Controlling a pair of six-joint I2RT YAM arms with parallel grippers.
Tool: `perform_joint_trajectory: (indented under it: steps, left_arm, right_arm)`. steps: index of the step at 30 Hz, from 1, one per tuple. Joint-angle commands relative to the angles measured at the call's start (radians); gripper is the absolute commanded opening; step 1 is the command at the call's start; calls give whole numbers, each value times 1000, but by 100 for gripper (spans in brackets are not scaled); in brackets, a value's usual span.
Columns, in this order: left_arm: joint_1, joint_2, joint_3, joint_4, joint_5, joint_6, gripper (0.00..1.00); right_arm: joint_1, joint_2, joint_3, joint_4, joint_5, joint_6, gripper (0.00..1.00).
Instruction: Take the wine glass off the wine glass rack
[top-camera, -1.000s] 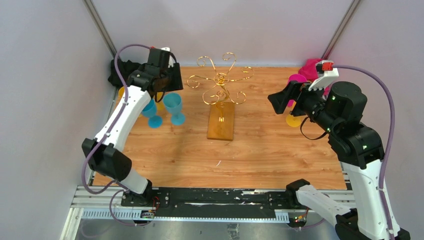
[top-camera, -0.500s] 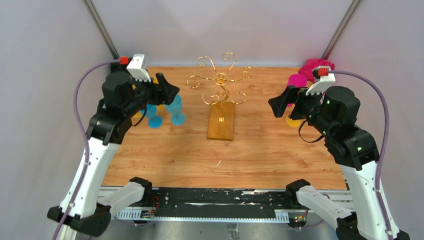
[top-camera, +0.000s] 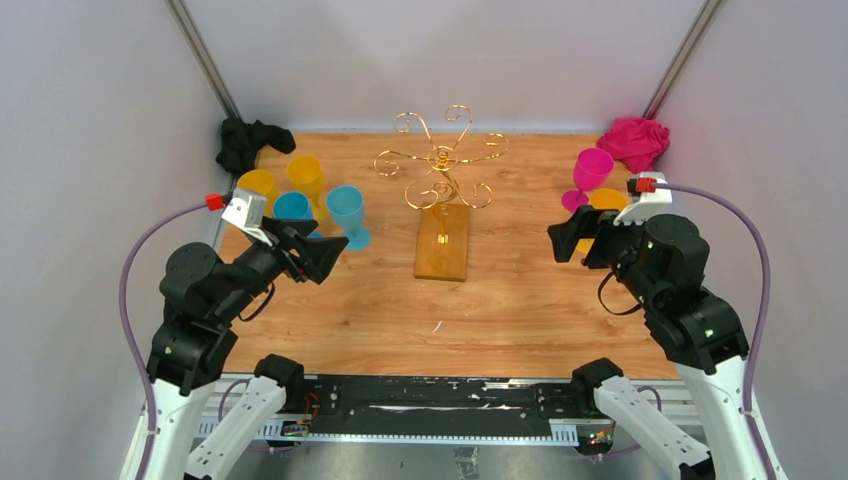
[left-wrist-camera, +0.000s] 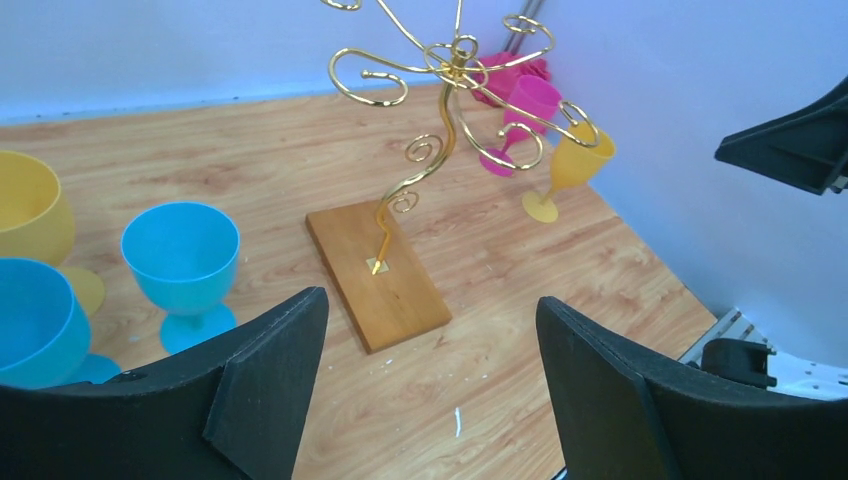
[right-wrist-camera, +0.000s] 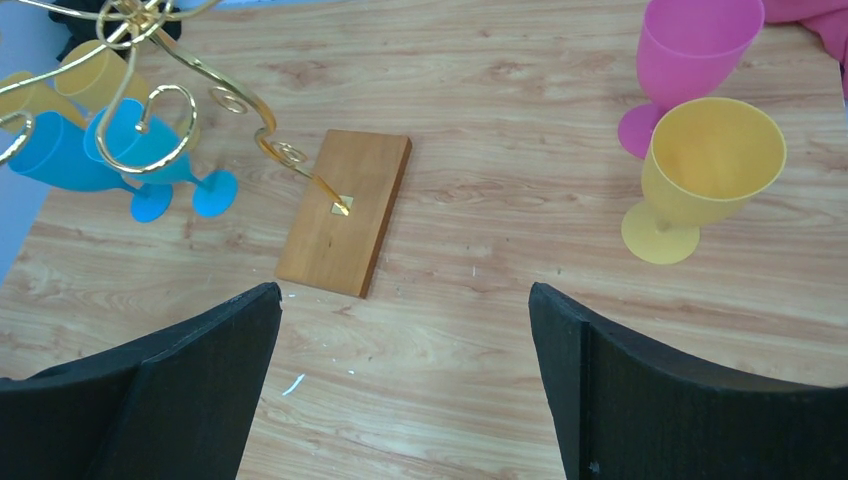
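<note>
Top view, hands: my left hand (top-camera: 318, 255) at lower left and my right hand (top-camera: 565, 238) at right, both with jaws apart and empty.
Top view, rack: the wine glass rack (top-camera: 441, 175) stands mid-frame on the desk (top-camera: 500, 310). As far as I can tell through such thin wire, nothing hangs from it.
Top view, risk: the blue glasses (top-camera: 346, 205) stand near my left hand, so a careless swing there could knock them over.
Top view, count: one rack; six glasses on the desk, namely two blue, two yellow glasses (top-camera: 305, 172) at upper left, one pink glass (top-camera: 592, 168) and a third yellow at right; one black cloth (top-camera: 250, 140), one pink cloth (top-camera: 636, 140).
Left wrist view, risk: snagging a scroll arm could tip the whole rack.
Left wrist view, count: two blue, two yellow, one pink.
Right wrist view, risk: the yellow glass at upper right could topple if I brush it.
Right wrist view, count: two blue, three yellow, one pink.
</note>
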Motion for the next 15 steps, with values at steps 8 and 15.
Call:
perform_joint_trajectory:
  steps: [8, 15]
  left_arm:
    - [4, -5, -19, -19, 39, 1, 82]
    - [4, -3, -15, -26, 33, 4, 83]
  right_arm:
    - [11, -38, -47, -5, 54, -24, 100]
    - [10, -21, -61, -37, 34, -34, 100]
